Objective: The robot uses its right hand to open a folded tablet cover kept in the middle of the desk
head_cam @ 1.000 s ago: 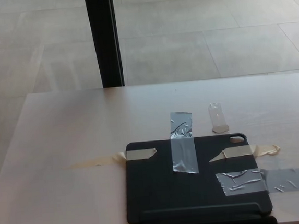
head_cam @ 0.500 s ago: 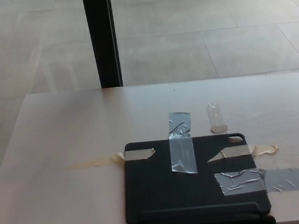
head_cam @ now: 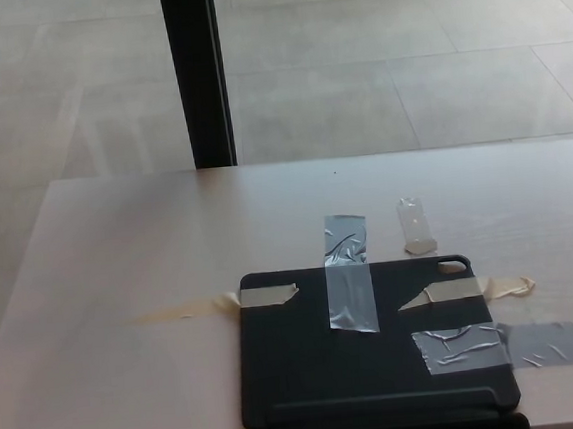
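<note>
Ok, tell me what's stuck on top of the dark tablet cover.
The tablet cover carries four tape strips: two grey and two beige, each running onto the desk. Whatever is under the closed cover is hidden.

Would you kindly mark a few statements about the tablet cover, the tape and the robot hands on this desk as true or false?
1. The tablet cover lies closed and flat on the desk. True.
2. A robot hand rests on the cover. False: no robot hand is in view.
3. A grey tape strip crosses the cover's far edge. True.
4. The cover is bright red. False: it is black.
5. A beige tape strip sits at the cover's far left corner. True.
</note>
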`<state>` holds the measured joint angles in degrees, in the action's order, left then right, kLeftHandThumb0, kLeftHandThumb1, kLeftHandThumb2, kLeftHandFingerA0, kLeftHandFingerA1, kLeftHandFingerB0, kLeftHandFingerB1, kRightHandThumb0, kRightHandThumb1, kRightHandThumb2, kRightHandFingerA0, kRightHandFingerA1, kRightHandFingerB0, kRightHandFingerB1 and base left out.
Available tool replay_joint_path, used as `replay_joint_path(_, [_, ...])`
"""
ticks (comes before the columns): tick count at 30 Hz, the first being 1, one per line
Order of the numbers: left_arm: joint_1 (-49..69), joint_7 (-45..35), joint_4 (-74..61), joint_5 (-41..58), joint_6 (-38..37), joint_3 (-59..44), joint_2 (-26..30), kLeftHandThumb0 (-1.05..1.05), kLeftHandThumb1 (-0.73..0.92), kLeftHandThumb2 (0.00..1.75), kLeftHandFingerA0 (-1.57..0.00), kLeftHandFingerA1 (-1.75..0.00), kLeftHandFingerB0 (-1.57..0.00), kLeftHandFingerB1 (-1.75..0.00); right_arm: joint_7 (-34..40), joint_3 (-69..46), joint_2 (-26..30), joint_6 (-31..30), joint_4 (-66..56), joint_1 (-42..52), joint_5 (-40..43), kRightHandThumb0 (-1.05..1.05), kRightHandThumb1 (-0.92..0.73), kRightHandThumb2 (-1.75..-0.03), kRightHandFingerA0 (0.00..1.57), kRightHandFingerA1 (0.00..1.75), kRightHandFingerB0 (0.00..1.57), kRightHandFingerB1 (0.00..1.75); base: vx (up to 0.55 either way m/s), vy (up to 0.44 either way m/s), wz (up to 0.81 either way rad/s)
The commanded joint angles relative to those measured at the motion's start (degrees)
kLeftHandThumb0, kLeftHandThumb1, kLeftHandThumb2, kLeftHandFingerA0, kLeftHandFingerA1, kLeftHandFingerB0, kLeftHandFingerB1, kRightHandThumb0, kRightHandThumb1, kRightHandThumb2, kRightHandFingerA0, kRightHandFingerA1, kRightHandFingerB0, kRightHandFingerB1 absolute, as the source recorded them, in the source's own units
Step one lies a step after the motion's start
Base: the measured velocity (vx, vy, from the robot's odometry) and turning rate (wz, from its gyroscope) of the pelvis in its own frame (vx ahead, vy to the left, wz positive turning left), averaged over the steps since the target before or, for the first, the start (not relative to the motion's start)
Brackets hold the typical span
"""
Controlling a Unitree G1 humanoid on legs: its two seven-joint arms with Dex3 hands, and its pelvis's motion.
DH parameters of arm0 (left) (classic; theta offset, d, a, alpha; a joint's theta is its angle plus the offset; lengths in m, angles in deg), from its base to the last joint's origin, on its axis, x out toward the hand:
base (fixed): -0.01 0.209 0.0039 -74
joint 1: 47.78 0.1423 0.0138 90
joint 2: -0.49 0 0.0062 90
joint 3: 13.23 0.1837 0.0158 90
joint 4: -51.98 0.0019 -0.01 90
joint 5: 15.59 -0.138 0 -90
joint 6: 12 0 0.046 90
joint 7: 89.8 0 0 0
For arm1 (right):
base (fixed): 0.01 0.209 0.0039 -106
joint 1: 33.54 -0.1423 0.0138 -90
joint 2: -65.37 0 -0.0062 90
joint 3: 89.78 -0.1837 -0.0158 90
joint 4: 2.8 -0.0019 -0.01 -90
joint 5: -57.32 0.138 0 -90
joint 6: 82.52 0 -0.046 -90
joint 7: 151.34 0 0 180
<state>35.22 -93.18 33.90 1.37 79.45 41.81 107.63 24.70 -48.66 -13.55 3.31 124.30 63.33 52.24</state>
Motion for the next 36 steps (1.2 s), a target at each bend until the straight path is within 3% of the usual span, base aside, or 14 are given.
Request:
replay_joint_path(1, [1.9,-3.7,1.5,0.5,1.7,0.4,0.8,-0.79,0.82,0.64,-0.75,-0.75,-0.58,-0.63,13.2,-11.7,3.3,6.5,21.3,-6.3,13.9,-0.87,-0.92,-0.71,0.73,0.51,0.49,0.47,0.0,0.0,0.0])
replay_joint_path(2, [1.9,-3.9,1.5,0.7,2.0,0.3,0.8,-0.79,0.81,0.64,-0.74,-0.75,-0.57,-0.63,11.2,-11.9,3.1,7.5,21.4,-6.4,14.6,-0.83,-0.92,-0.7,0.66,0.49,0.44,0.42,0.0,0.0,0.0])
replay_joint_path(9, [2.2,-2.2,1.3,0.6,1.9,0.3,0.6,-0.78,0.82,0.64,-0.75,-0.77,-0.58,-0.65,7.9,-13.3,3.2,10.8,23.8,-6.7,16.2,-0.82,-0.92,-0.7,0.63,0.51,0.45,0.45,0.0,0.0,0.0])
replay_joint_path(12, [1.3,-1.4,1.4,0.9,2.4,0.0,0.7,-0.76,0.83,0.64,-0.73,-0.77,-0.6,-0.66,8.3,-11.7,4.1,11.3,26.0,-7.5,15.1,-0.81,-0.92,-0.7,0.73,0.52,0.47,0.43,0.0,0.0,0.0])
replay_joint_path(25, [3.1,-1.9,1.0,0.4,1.8,0.9,0.4,-0.78,0.83,0.64,-0.76,-0.77,-0.61,-0.66,5.7,-5.6,5.2,15.1,29.5,-6.0,18.2,-0.86,-0.92,-0.71,0.64,0.49,0.45,0.43,0.0,0.0,0.0])
replay_joint_path(36, [2.7,-1.8,1.5,0.9,1.5,0.5,-0.1,-0.77,0.83,0.64,-0.78,-0.77,-0.63,-0.67,6.4,-1.4,6.1,16.4,30.5,-6.0,20.7,-0.86,-0.92,-0.71,0.69,0.5,0.47,0.43,0.0,0.0,0.0])
